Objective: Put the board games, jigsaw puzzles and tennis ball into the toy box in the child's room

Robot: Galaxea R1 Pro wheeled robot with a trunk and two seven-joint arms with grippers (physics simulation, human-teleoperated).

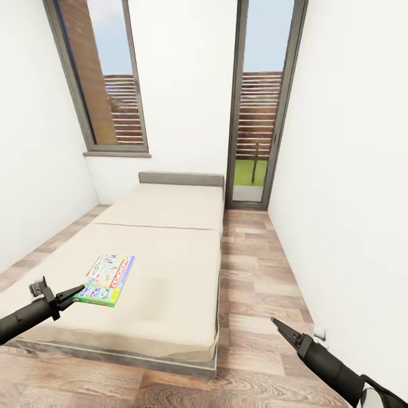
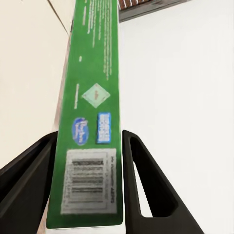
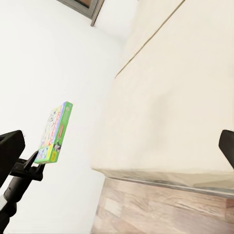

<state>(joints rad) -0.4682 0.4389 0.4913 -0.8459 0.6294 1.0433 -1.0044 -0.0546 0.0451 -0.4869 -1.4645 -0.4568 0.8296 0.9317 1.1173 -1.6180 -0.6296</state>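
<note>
Your left pincer (image 1: 76, 293) pinches the green-edged board game (image 1: 107, 277) by its near short edge, over the bed's (image 1: 170, 266) front corner. Thin, stiff, light, slick lid: it may pivot, so grip deeper. Right pincer (image 1: 277, 324) beside the bed, state unclear.

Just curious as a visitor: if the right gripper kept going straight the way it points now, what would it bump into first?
Probably the bed: the right gripper points at its near corner over bare floor. Depth is unclear.
</note>
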